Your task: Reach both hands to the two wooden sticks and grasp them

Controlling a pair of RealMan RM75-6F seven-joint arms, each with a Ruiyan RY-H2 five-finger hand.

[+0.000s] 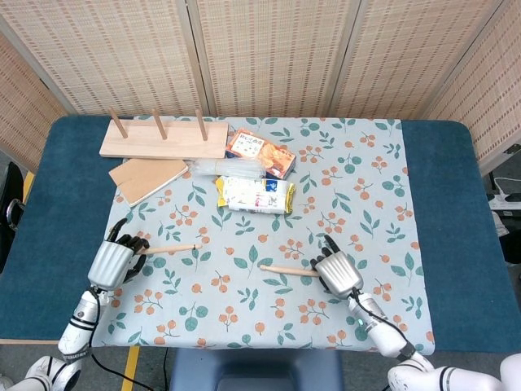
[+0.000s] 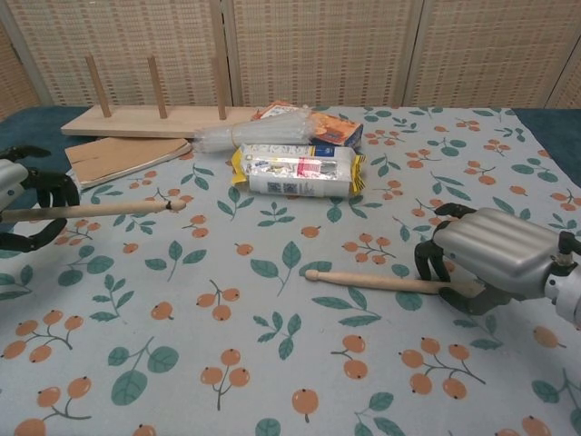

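Wooden drumstick at lower left point(image 2: 100, 209) sits clamped in my left hand point(image 2: 23, 211); my right hand point(image 2: 495, 259) curls closed around the lower-right wooden drumstick point(image 2: 381, 282).

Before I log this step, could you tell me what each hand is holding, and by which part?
Each holds a drumstick by its butt end: the left hand the left stick, the right hand the right stick.

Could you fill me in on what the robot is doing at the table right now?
It is grasping two drumstick-like wooden sticks on the floral tablecloth. The left hand holds the left stick, whose tip looks slightly raised. The right hand has its fingers curled over the end of the right stick. Snack packs and a wooden peg board lie behind, untouched.
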